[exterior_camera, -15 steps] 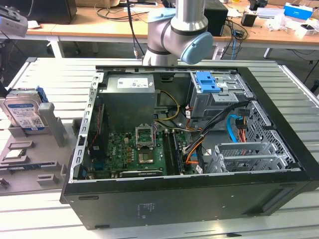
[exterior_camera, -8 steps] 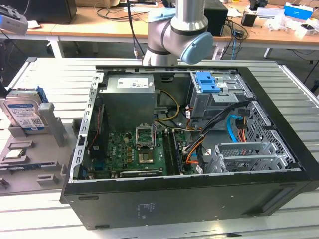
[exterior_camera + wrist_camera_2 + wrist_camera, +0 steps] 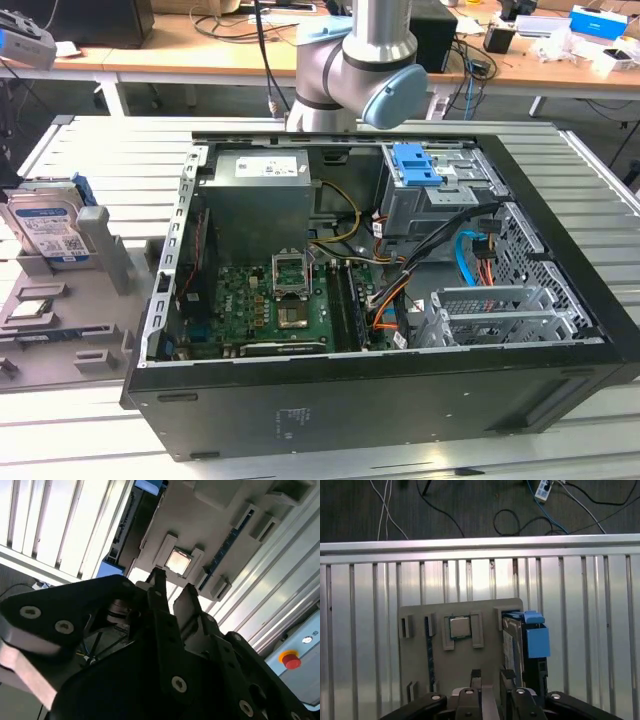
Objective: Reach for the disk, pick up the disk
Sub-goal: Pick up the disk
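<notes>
- One disk (image 3: 514,645) upright (blue rail on it) along one edge of the single grey fixture (image 3: 415,660).
- One gripper (image 3: 491,680) over the fixture, jaws parted, empty.

Open black computer case (image 3: 400,400) lies mid-counter (image 3: 590,190), counter of slatted aluminium. Inside case: grey power-supply box (image 3: 262,195), green motherboard (image 3: 275,305), blue caddy (image 3: 415,165) atop metal drive cage (image 3: 445,205). Grey fixture tray (image 3: 70,335) at counter edge on exterior view's left; processor chip (image 3: 460,627) seated in tray.

Black gripper (image 3: 173,582) over grey tray (image 3: 220,525)
</notes>
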You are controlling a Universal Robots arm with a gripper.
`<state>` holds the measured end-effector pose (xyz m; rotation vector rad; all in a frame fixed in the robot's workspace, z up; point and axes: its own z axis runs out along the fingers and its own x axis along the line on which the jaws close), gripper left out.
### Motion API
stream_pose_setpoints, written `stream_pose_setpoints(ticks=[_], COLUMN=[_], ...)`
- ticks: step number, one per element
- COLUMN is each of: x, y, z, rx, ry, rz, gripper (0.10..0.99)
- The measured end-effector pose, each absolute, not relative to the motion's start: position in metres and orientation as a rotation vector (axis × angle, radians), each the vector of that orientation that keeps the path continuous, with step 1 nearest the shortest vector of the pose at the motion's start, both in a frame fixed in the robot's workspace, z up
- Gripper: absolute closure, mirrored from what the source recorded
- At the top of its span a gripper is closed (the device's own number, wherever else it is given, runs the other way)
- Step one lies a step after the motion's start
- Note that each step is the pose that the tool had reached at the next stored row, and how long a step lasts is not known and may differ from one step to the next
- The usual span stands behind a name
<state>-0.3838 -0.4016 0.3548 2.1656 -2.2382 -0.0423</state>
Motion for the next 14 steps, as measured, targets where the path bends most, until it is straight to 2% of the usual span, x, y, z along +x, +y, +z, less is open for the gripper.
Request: stream_pose_setpoints(ticks=[2,3,4,10,14], x=[-0.384,-0.384,-0.384,-0.384,-0.384], y=[-0.402,-0.402,-0.402,-0.401,-0.39], z=[0.355,0.355,0.355,0.355,0.355], rx=[2.167,2.168,2.168,2.169,2.169], ry=[-2.237,-2.236,-2.236,-2.235,-2.235], rz=[-0.042,-0.042,-0.042,-0.042,-0.042], gripper=[0.667,0.549,0.482,0.482,0.482])
